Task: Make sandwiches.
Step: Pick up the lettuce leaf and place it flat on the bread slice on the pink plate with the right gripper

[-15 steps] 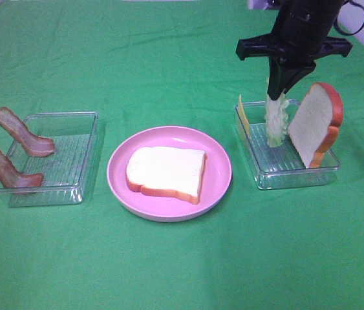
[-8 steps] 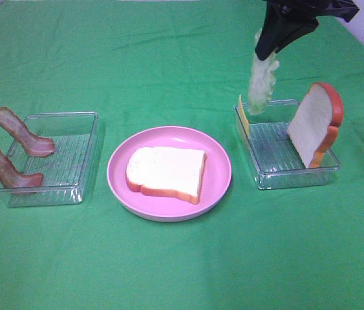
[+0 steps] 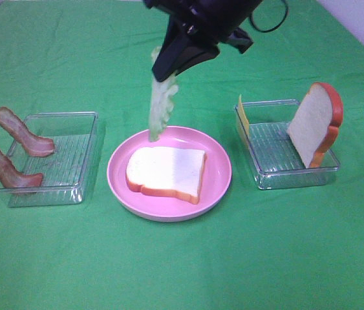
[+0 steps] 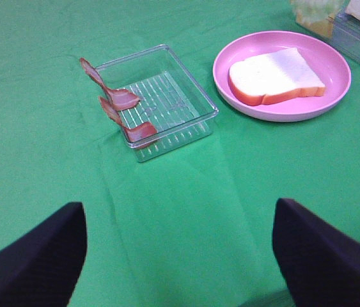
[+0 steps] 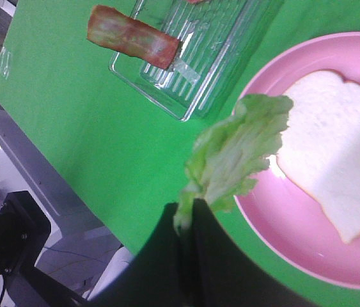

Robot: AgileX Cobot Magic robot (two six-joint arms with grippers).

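Note:
My right gripper (image 3: 164, 72) is shut on a pale-green lettuce leaf (image 3: 161, 106) that hangs above the far left rim of the pink plate (image 3: 220, 169); the leaf also shows in the right wrist view (image 5: 240, 150). A white bread slice (image 3: 167, 172) lies flat on the plate. A second bread slice (image 3: 315, 123) leans upright in the right clear tray (image 3: 269, 177), with a yellow cheese slice (image 3: 242, 115) at that tray's left wall. Two bacon strips (image 3: 21, 132) (image 3: 6, 169) rest on the left tray's edge. My left gripper (image 4: 180, 256) is open, high over bare cloth.
A green cloth (image 3: 182, 265) covers the table. The left clear tray (image 3: 72, 155) holds only the bacon ends. The left wrist view shows the tray (image 4: 167, 102) and plate (image 4: 339, 70) well ahead of the open fingers (image 4: 36, 259).
My right gripper has lifted the lettuce out of the right tray and carried it left, from above the tray to above the plate's far left rim. The left arm stays still.

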